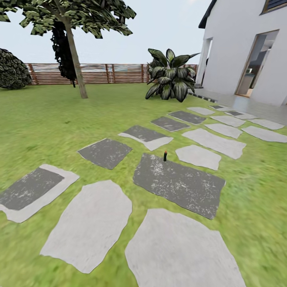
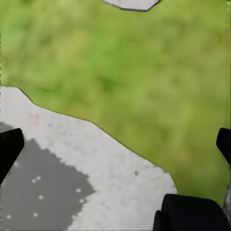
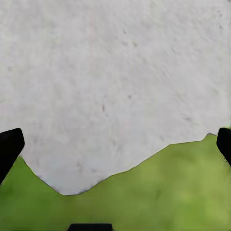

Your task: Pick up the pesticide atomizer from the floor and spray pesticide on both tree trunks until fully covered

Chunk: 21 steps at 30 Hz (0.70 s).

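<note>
Pesticide atomizer (image 1: 165, 156), as far as I could judge, was the small dark thing with an orange tip. It was too small to make out more. It stood upright at the far edge of the big dark stone (image 1: 179, 185), just where that slab met the grass (image 1: 48, 123), so its long axis ran straight up from the floor. In the head view it lay well ahead of the robot and a little to the right of the middle. I judged the right arm to be the slightly nearer one, though neither arm was anywhere close.

The left tool (image 2: 115, 147) hung wide over the ground, its two black tips at opposite edges of its own view, holding nothing. Below it lay a stone slab (image 2: 96, 163), pale with a darker patch, beside grass. The right tool (image 3: 115, 147) was spread just as wide and just as empty, above a pale stone (image 3: 115, 72) edged by lawn.

Beyond the dark stone, the path of stepping stones ran on toward the white house (image 1: 239, 48). Far past the dark stone stood a broad-leaved plant (image 1: 169, 75), a thin-stemmed leaning tree (image 1: 75, 59) and the slatted fence (image 1: 107, 73).

To my eye the pick-up had not begun. The robot would need to close in on that far edge of the dark stone, then bring a tool down at the upright body from the side.
</note>
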{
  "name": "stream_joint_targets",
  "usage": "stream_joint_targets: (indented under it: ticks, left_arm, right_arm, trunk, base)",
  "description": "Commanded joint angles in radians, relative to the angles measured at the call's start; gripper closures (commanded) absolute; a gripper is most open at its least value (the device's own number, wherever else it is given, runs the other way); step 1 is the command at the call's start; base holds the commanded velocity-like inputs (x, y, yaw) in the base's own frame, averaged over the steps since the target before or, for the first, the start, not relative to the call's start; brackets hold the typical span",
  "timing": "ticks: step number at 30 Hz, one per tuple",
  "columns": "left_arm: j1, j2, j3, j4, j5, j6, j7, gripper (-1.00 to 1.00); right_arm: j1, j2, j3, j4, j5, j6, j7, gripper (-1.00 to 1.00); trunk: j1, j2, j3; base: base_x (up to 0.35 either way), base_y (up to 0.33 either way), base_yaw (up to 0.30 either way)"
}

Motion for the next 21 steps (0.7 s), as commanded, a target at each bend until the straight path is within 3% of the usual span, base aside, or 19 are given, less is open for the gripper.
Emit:
stream_joint_targets:
  ticks: [1,21]
  left_arm:
    - [0.000,0.000,0.000,0.000,0.000,0.000,0.000,-1.00]
    - [0.000,0.000,0.000,0.001,-0.001,0.001,0.000,-1.00]
  right_arm:
    - [0.000,0.000,0.000,0.000,0.000,0.000,0.000,-1.00]
    - [0.000,0.000,0.001,0.000,0.000,0.000,0.000,-1.00]
  trunk:
    - [0.000,0.000,0.000]
    - [0.000,0.000,0.000]
  base:
    - [0.339,0.000,0.000]
    - [0.339,0.000,0.000]
